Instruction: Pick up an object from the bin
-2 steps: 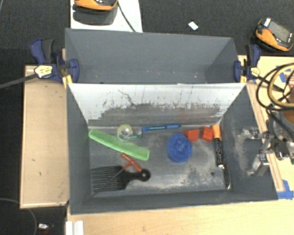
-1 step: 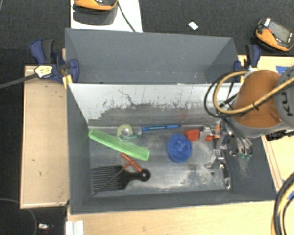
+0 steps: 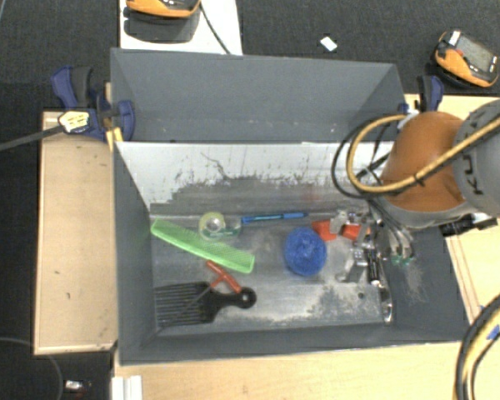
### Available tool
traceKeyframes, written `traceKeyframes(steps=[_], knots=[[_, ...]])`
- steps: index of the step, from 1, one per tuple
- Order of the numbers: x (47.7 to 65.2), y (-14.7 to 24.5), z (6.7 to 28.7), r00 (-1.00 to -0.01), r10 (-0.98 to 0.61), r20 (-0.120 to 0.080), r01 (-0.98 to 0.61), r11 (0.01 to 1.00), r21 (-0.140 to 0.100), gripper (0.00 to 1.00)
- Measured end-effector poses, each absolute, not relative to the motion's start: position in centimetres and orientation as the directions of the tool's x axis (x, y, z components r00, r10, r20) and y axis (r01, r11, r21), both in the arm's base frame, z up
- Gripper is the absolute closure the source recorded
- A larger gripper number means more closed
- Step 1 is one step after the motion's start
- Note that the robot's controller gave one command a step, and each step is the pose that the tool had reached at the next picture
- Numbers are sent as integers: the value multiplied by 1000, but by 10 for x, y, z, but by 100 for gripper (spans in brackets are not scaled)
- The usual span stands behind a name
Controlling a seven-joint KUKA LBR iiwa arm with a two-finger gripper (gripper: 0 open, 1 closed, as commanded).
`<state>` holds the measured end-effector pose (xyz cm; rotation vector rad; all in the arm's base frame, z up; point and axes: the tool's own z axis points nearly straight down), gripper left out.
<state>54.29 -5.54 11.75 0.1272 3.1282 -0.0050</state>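
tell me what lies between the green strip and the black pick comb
A thin orange-red piece lies there, slanting from just under the green strip down to the handle of the black pick comb, as the camera view shows.

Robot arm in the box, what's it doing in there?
The arm's job is to pick one thing out of the grey bin. Its claw is down at the bin's right side, beside a fuzzy blue ball and a small orange thing. I cannot tell if it has grabbed anything. A green stick and black comb lie farther left.
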Motion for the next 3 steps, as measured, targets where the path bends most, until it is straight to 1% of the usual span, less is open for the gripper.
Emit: traceKeyframes(steps=[1,2,3], knots=[[572,3,100,-972,237,-10,237,972,6,0],[583,-5,70,-965,261,-17,261,965,1,0],[562,-3,73,-971,238,-16,238,971,6,100]])
